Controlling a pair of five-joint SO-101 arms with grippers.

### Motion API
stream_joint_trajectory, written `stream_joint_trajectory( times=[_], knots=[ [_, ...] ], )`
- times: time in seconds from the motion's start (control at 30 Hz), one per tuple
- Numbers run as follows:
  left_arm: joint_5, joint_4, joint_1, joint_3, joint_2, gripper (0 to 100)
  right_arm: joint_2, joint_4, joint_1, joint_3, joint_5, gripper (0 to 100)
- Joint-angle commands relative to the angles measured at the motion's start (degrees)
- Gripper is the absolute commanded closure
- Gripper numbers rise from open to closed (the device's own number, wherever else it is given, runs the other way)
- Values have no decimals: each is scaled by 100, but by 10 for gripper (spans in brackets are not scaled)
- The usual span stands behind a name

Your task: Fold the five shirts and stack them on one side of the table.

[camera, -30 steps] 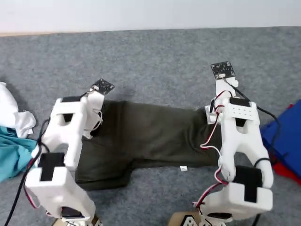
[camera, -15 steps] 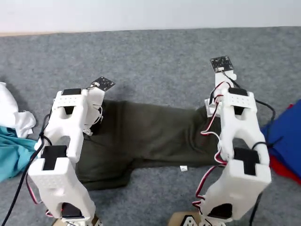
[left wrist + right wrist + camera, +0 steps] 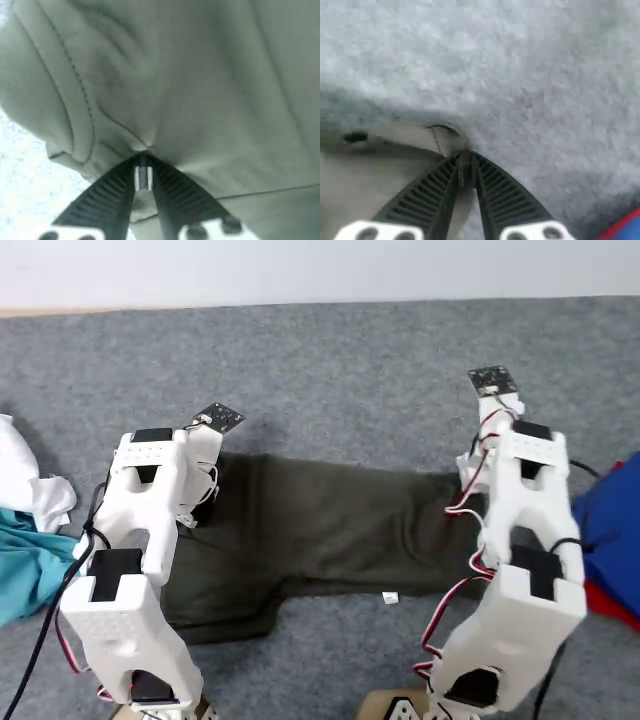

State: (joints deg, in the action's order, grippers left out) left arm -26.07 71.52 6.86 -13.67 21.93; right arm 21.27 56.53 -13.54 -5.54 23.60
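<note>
Table [image 3: 330, 350] centre holds the olive shirt [image 3: 320, 530], spread flat with its long axis running side to side, one end toward each arm, probably so both can lift it together for a fold. Other shirts wait bunched at the edges, white shirt [image 3: 25, 485] and teal shirt [image 3: 25, 565] on the left, blue shirt [image 3: 612, 530] and red shirt [image 3: 612, 602] on the right. The left gripper [image 3: 143, 162] has its fingers clamped on a pinch of its fabric, and the right gripper [image 3: 465, 162] has its fingers clamped on the shirt's opposite edge, where cloth meets bare table.
</note>
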Motion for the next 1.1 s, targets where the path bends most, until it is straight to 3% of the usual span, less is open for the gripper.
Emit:
stream_joint_trajectory(
  times=[0.0, 0.37, 0.6, 0.7, 1.07],
  knots=[
    [9, 0, 0, 110, 79, 998, -101, 242, -295, 396, 158, 988],
    [9, 0, -9, 110, 88, 998, -110, 699, -435, 826, 123, 982],
    [9, 0, -9, 110, 79, 998, -593, 716, -435, 826, -466, 805],
    [88, 0, 44, 119, 35, 998, -1007, 866, -435, 818, -457, 794],
    [651, -44, -158, -514, -2163, 998, -2255, 2185, -444, 800, -448, 794]
  ],
)
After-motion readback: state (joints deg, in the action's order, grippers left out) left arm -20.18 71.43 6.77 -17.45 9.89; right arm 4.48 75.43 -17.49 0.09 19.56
